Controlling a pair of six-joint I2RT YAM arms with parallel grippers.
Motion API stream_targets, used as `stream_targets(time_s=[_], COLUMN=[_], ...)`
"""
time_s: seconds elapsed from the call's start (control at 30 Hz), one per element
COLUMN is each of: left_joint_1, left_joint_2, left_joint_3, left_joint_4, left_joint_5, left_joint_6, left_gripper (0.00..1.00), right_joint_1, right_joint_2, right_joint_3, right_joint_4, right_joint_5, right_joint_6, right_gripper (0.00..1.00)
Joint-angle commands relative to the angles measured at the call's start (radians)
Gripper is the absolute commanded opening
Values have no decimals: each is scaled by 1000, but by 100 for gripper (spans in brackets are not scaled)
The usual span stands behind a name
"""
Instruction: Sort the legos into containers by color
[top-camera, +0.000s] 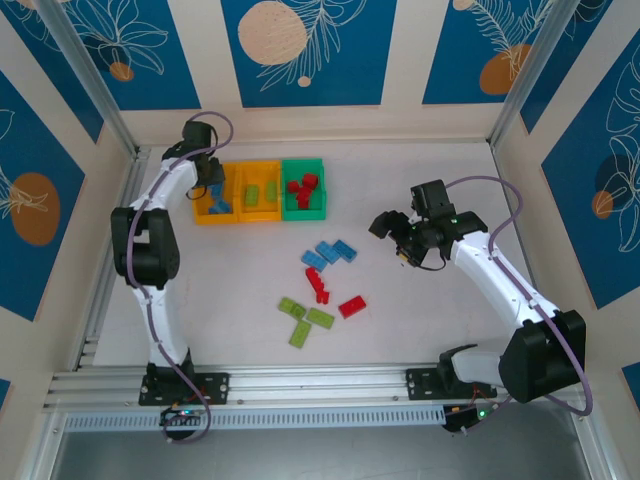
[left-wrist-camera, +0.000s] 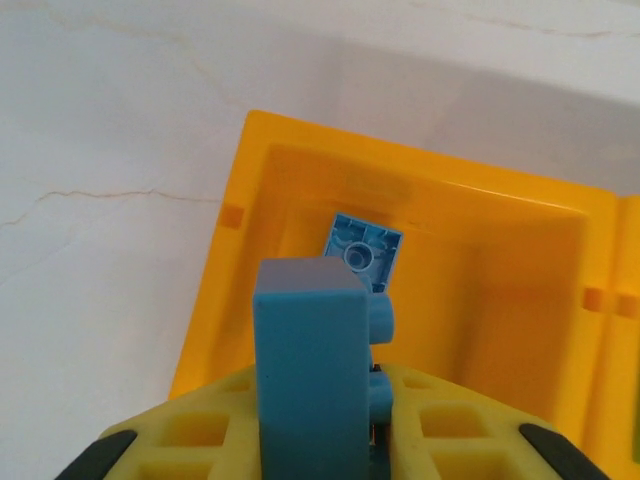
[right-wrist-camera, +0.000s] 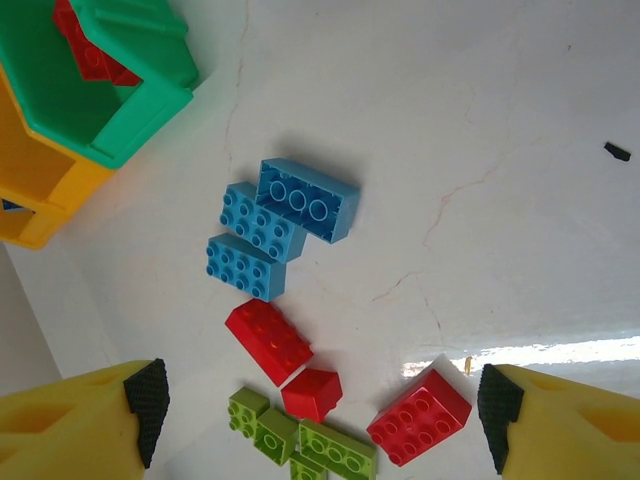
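While the right gripper (right-wrist-camera: 322, 403) hangs wide open to the right of loose legos (right-wrist-camera: 280, 225) (blue, red, lime) on the table (right-wrist-camera: 500, 150), the left gripper (left-wrist-camera: 330, 452) clamps a blue brick (left-wrist-camera: 305, 370) above the far-left orange-yellow bin (left-wrist-camera: 225, 290).

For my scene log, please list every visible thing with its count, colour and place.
table: one, white
bins: three, two orange-yellow and one green, row at far left
binned bricks: count unclear; blue in left bin, green in middle, red in green bin
loose blue bricks: three, table centre
loose red bricks: three, just nearer
loose green bricks: about three, lime, nearest the arms
held brick: one, blue, over left bin
left hand: one, yellow fingers, shut on held brick
right hand: one, yellow fingers, open, above table right of loose bricks
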Motion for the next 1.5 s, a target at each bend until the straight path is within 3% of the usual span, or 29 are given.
stream_targets(time_s=[0.0,0.23,0.47,0.63,0.73,0.97,1.1,1.17,1.33,1.47], left_joint_1=[-1,-6,-54,-147,-186,-196,-197,-197,-197,-197], left_joint_2=[-8,-157,-434,-665,-759,-866,-875,-863,-849,-845], left_joint_3=[58,-42,-222,-394,-464,-568,-589,-578,-543,-541], left_joint_4=[-49,15,79,120,92,63,96,101,105,144], left_joint_5=[39,130,232,281,272,229,262,264,292,334], left_joint_6=[27,16,19,180,266,331,332,322,313,281], left_gripper=[32,52,53,54,54,54,55,55,56,56], right_joint_1=[18,182,409,515,531,552,559,561,507,399], right_joint_2=[11,98,310,475,569,696,710,674,474,450], right_joint_3=[19,63,190,280,322,373,403,410,373,427], right_joint_4=[-12,1,-69,-56,-43,-44,-71,-74,63,199], right_joint_5=[2,34,116,165,164,226,283,307,306,340], right_joint_6=[-7,-88,-293,-386,-401,-431,-427,-411,-379,-400], right_gripper=[83,83,83,79,70,64,31,22,21,24])
